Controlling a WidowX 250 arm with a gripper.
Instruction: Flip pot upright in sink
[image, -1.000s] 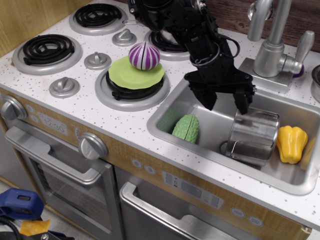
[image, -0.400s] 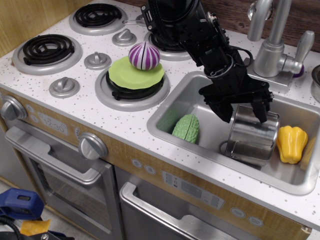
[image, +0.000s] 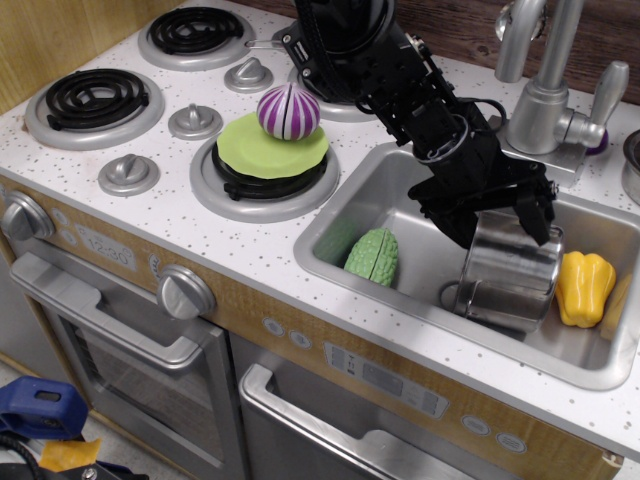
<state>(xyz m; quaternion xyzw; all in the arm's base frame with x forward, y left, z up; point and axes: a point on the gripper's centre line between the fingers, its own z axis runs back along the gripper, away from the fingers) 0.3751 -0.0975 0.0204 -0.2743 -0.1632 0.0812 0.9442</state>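
The shiny steel pot (image: 510, 278) lies in the sink (image: 352, 200) toward its right, tipped on its side. My black gripper (image: 503, 232) comes down from the upper left. Its jaws are open at the pot's far side, one finger (image: 460, 228) on the left and one on the right. I cannot tell whether the pads touch the steel.
A green bumpy vegetable (image: 372, 257) lies at the sink's left. A yellow pepper (image: 584, 287) sits just right of the pot. The grey faucet (image: 545, 95) stands behind. A purple onion (image: 288, 110) rests on a green plate (image: 262, 150) on the stove.
My gripper has moved right and down, from above the sink's middle to the pot's far side. The pot has shifted very slightly.
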